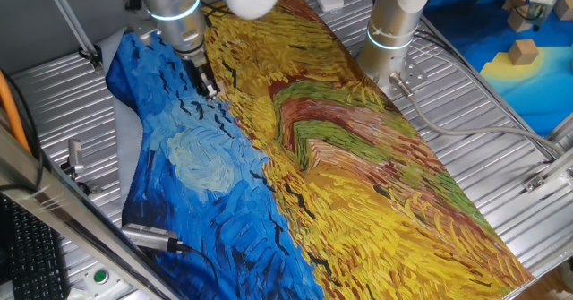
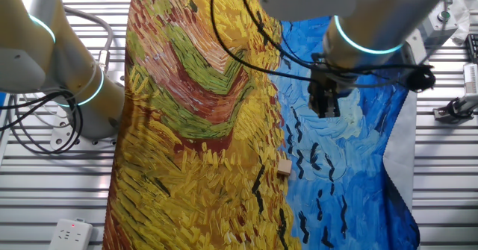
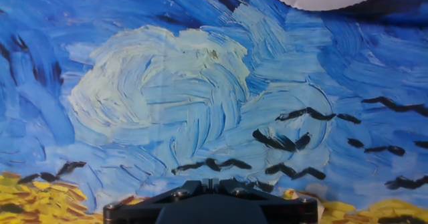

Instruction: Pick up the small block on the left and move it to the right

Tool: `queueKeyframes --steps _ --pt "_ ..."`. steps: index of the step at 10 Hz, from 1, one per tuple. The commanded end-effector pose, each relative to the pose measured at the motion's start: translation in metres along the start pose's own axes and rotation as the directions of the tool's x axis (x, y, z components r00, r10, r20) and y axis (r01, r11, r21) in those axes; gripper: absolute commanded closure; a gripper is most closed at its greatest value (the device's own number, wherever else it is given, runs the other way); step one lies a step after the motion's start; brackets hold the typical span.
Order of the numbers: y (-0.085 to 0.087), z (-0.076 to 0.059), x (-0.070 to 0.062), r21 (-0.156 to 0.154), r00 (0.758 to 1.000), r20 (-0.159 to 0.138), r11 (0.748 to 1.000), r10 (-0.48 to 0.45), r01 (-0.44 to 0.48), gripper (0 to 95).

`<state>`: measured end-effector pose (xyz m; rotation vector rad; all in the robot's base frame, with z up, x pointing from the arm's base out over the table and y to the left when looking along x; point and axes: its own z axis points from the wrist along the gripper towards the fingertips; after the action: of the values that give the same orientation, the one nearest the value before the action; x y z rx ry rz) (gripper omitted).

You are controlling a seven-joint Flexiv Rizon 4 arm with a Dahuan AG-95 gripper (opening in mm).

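Note:
A small tan block (image 2: 284, 168) lies on the painted cloth (image 2: 194, 130), at the border between its yellow and blue parts. It does not show in the other fixed view or the hand view. My gripper (image 2: 326, 107) hangs over the blue part of the cloth, apart from the block, which lies below and to the left of it in that view. The gripper also shows in the other fixed view (image 1: 208, 85). In the hand view the gripper (image 3: 212, 182) is shut with nothing between its fingers, over blue and white swirls.
A second arm's base (image 1: 394, 31) stands at the cloth's edge and also shows in the other fixed view (image 2: 67, 78). Cables (image 2: 246, 33) hang over the cloth. A metal cylinder (image 1: 152, 237) lies by the blue edge. Another wooden block (image 1: 524, 51) sits on a far blue surface.

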<state>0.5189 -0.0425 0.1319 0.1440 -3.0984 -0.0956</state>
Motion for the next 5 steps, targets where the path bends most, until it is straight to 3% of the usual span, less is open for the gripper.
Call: queueKeyframes --steps 1,5 --pt "0.0000 -0.0019 0.0026 0.018 1.000 0.006 1.000 -0.006 0.006 95.0" --pt "0.0000 -0.0015 0.0024 0.012 1.000 0.016 1.000 0.003 -0.004 95.0"
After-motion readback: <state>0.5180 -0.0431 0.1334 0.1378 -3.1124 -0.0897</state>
